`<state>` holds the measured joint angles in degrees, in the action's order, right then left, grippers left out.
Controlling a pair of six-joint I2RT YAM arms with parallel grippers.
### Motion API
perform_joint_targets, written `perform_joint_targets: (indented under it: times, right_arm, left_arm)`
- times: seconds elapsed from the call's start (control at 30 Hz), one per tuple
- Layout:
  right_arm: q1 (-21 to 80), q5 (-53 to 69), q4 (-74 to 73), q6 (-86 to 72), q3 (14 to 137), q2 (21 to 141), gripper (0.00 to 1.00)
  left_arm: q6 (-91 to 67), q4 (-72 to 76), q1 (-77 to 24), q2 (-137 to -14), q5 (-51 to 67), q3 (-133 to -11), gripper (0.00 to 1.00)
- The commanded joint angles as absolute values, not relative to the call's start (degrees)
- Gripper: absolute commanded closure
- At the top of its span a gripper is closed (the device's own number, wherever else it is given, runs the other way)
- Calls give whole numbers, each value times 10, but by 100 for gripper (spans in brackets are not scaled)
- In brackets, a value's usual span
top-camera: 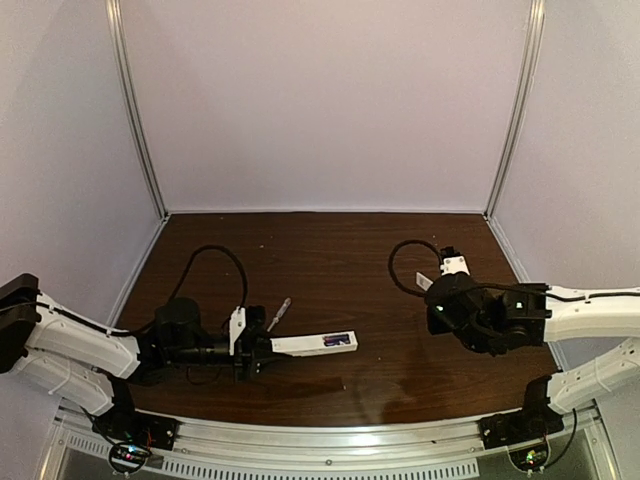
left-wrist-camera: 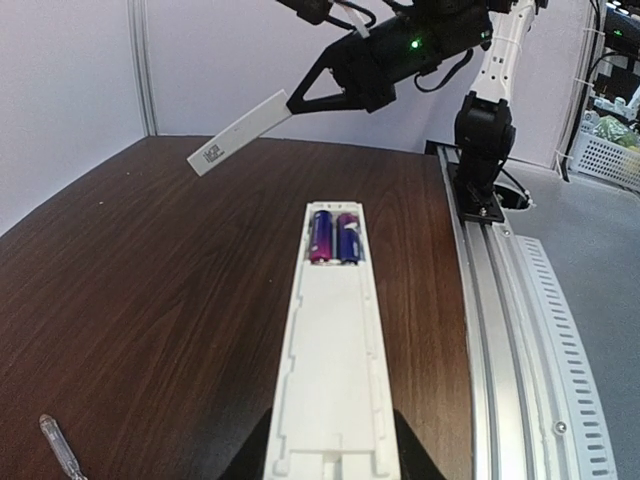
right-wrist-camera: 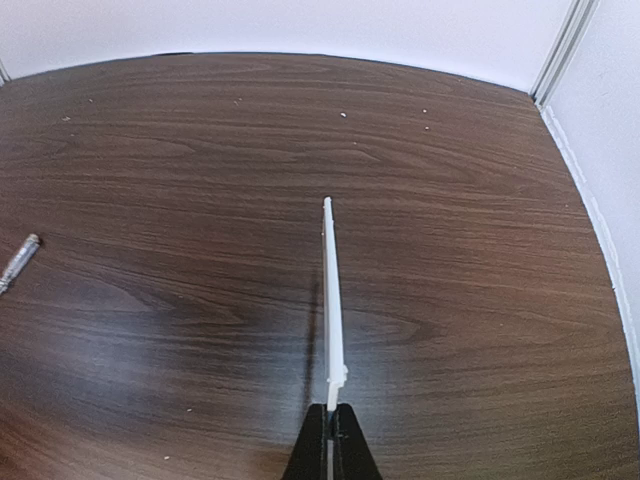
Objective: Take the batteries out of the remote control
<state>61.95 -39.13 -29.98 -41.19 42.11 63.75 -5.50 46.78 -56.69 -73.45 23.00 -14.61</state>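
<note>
The left fingers (top-camera: pixel 258 352) are clamped on the near end of the remote (top-camera: pixel 315 345), gripping it by its long sides. They hold it level, just above the table (top-camera: pixel 330 250), with the open recess facing up. That hold leaves the far end free and keeps the batteries (left-wrist-camera: pixel 334 237) from sliding out on their own. The two purple cells lie side by side in the recess at the far end, fully seated and reachable from above.

The right fingers (right-wrist-camera: pixel 329 430) are pressed together on one end of the cover (right-wrist-camera: pixel 330 300). They hold the thin white strip edge-on, raised over the right half of the table and well apart from the remote. With the cover off, the recess is open, but the right arm has no free grip while it carries the strip. It probably has to put the strip down on bare wood before it can go for a cell.

A screwdriver (top-camera: pixel 278 313) lies flat on the table just beyond the left fingers, touched by neither arm. It is likely there for levering the cells out, as they sit low between the recess walls.

Neither battery is out yet.
</note>
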Motion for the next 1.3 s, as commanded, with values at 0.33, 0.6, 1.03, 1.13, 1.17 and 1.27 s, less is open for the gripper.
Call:
perform_joint_targets:
  times: [0.33,0.6,1.03,1.13,1.17,1.27]
  right_arm:
    - [607,-415,-273,-382,436,804,88]
    - [599,-347,-242,-346,446,810,42]
    - [599,-226,-236,-324,413,613,5]
    - [600,-186,-215,-313,388,569,2]
    - [599,-170,-206,-312,375,553,2]
    - [599,-131,-175,-308,342,507,0]
  left_arm:
    - [-73,426,-568,-672,186,-150,100]
    - [-76,406,-569,-666,183,-165,100]
    - [-69,390,-568,-644,180,-159,100]
    - [-66,393,-569,-647,181,-159,100]
    - [-65,396,-569,-655,182,-161,100]
    - [-58,406,-568,-680,193,-171,100]
